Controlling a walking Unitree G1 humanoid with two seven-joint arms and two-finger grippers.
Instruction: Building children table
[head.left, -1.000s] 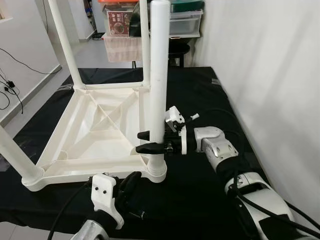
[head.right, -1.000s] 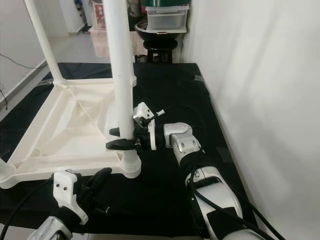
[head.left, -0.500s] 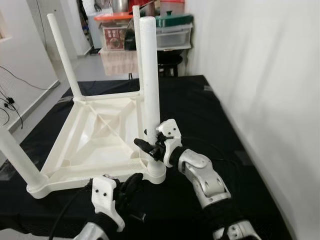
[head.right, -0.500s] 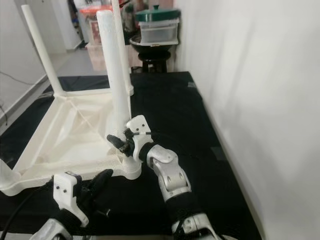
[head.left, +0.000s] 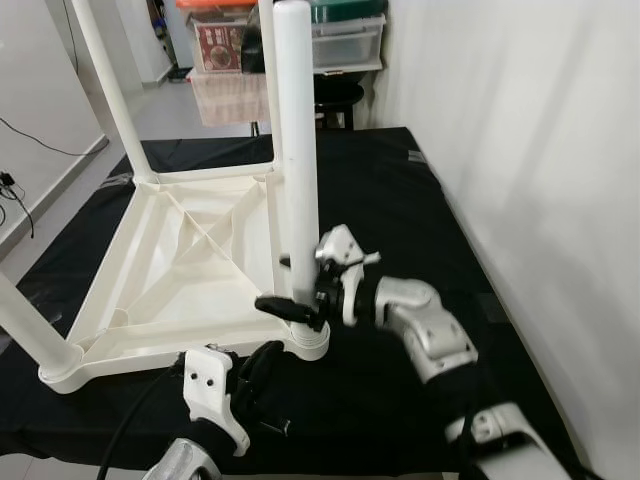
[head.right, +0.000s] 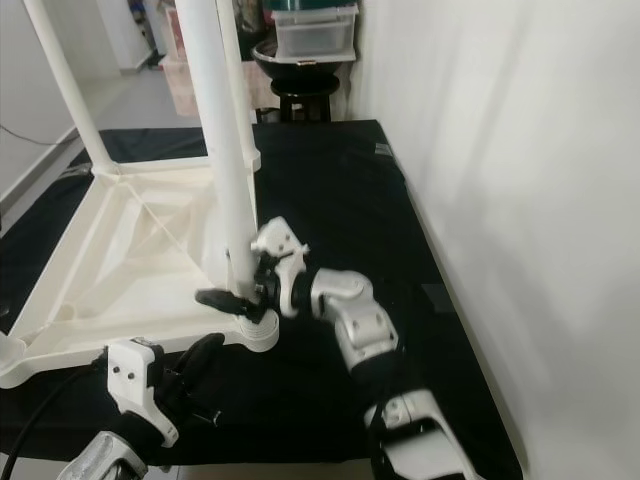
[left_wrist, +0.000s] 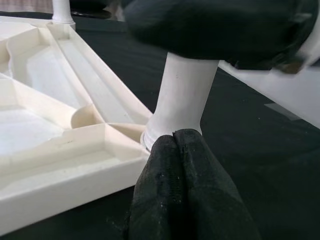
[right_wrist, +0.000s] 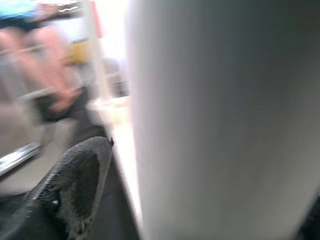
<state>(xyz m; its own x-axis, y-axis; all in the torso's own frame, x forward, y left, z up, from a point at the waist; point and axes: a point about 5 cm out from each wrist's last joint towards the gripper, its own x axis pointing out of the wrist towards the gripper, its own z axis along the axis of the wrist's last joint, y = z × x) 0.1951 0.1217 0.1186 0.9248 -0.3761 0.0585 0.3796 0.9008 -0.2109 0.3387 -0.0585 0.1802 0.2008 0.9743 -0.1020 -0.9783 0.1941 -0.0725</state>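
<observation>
1. Nearest the camera, left pincer (head.left: 262, 362) hovers above the black mat (head.left: 400, 390), fingers pressed together, nothing held; in the left wrist view its tips (left_wrist: 180, 145) sit just in front of the leg socket (left_wrist: 182, 95).
2. Right pincer (head.left: 290, 295) reaches in from the right, its two black fingers either side of the near white leg (head.left: 296, 150) just above the corner socket (head.left: 312, 345). Open around the leg; in the right wrist view one finger (right_wrist: 75, 185) lies alongside the leg surface (right_wrist: 220, 120), blurred.
3. Near leg stands upright in that corner of the table top.
4. Children table (head.left: 190, 270) lies upside down on the mat, ribbed underside facing up, left of the right arm (head.left: 425, 325).
5. Another leg (head.left: 30, 325) stands in the near-left corner, two more (head.left: 105, 85) at the far corners.
6. White wall (head.left: 530, 150) along the right side.
7. Storage boxes (head.left: 345, 40) and a dark stool (head.left: 335, 95) stand beyond the mat's far edge.
</observation>
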